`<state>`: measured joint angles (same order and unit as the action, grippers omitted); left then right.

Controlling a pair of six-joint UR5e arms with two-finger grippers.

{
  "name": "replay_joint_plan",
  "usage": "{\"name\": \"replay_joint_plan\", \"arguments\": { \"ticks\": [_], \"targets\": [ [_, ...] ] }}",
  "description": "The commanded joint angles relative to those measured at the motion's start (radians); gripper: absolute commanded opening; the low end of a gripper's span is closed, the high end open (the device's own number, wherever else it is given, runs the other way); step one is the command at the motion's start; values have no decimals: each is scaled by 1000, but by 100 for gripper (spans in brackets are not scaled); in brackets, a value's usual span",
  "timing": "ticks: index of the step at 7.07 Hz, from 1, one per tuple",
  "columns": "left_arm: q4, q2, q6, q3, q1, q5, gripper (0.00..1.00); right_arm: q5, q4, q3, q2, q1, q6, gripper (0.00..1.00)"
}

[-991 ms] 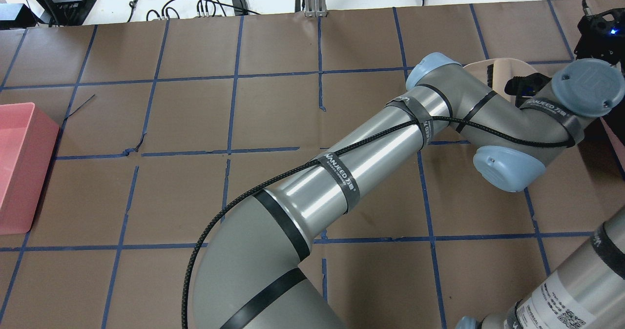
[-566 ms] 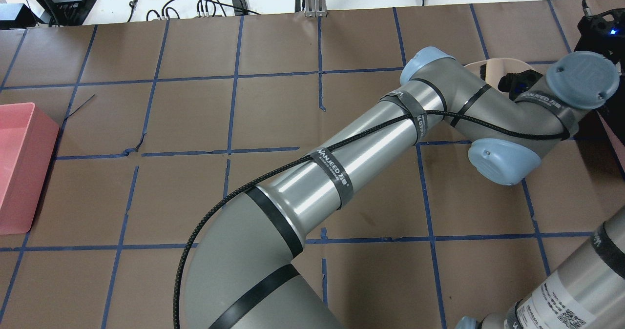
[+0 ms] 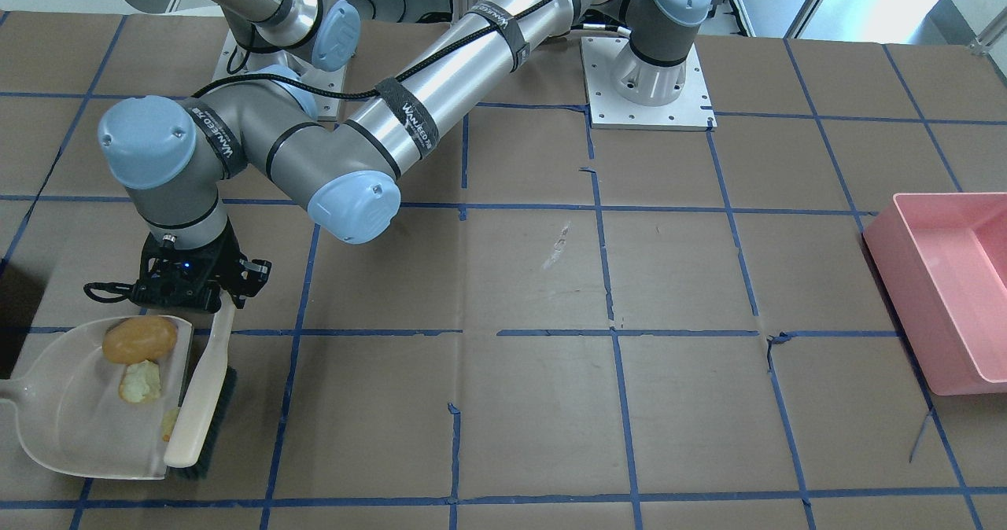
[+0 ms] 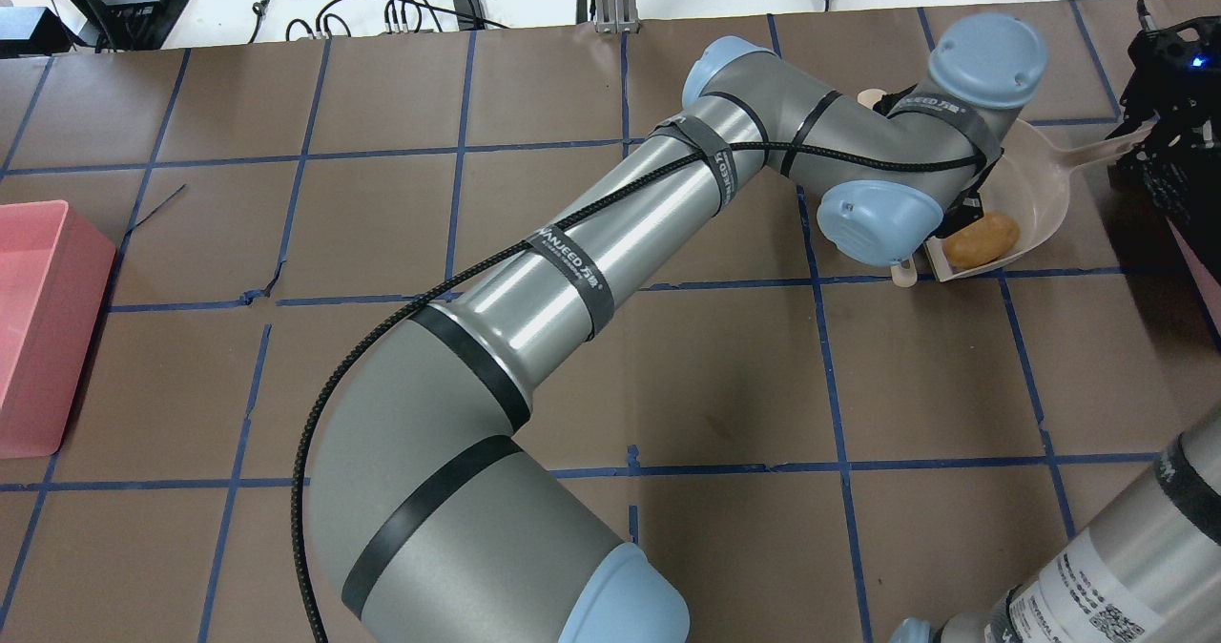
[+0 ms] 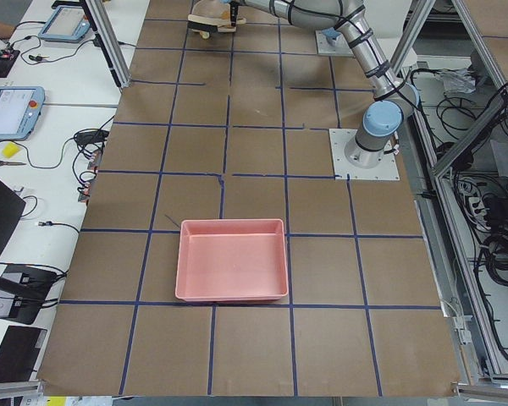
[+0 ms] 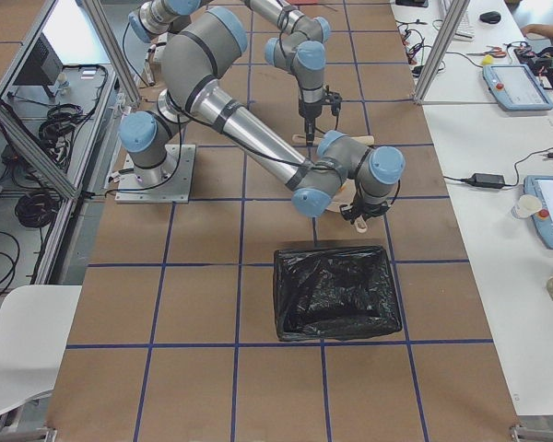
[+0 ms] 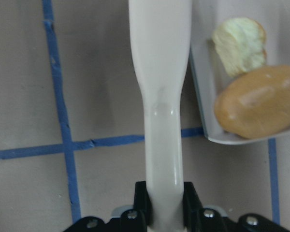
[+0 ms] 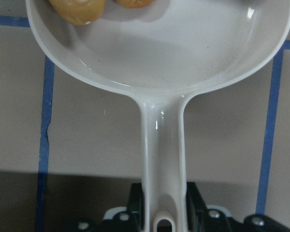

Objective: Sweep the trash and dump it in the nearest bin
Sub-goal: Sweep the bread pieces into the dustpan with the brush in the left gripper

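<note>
The trash lies in a beige dustpan (image 3: 71,424): a tan-orange potato-shaped lump (image 3: 140,339), a torn bread chunk (image 3: 140,382) and a smaller chunk (image 3: 168,425) against the brush. My left gripper (image 3: 226,300) is shut on the beige handle of a brush (image 3: 206,373) whose dark bristles rest at the dustpan's mouth. The left wrist view shows the handle (image 7: 159,96), the lump (image 7: 258,108) and a chunk (image 7: 240,46). My right gripper (image 4: 1145,135) is shut on the dustpan's handle (image 8: 162,159). The lump also shows in the overhead view (image 4: 983,239).
A bin lined with a black bag (image 6: 336,290) stands close to the dustpan, on my right end of the table. A pink bin (image 3: 944,278) stands at the far left end (image 4: 38,328). My left arm reaches across the table.
My left arm's wrist has swung left and away from me across the dustpan with the brush. The potato-shaped lump in the pan is now uncovered in the overhead view.
</note>
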<state>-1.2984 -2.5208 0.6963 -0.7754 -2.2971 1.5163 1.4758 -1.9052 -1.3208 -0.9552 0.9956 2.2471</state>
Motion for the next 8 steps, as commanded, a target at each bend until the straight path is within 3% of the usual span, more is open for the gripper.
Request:
{"name": "replay_joint_plan", "arguments": {
  "ticks": [1, 8],
  "targets": [
    [-5, -21, 8, -2, 19, -8, 1, 0, 2, 0, 0, 0, 0, 1],
    [8, -62, 43, 13, -13, 1, 1, -5, 3, -3, -1, 0, -9, 1]
  ]
}}
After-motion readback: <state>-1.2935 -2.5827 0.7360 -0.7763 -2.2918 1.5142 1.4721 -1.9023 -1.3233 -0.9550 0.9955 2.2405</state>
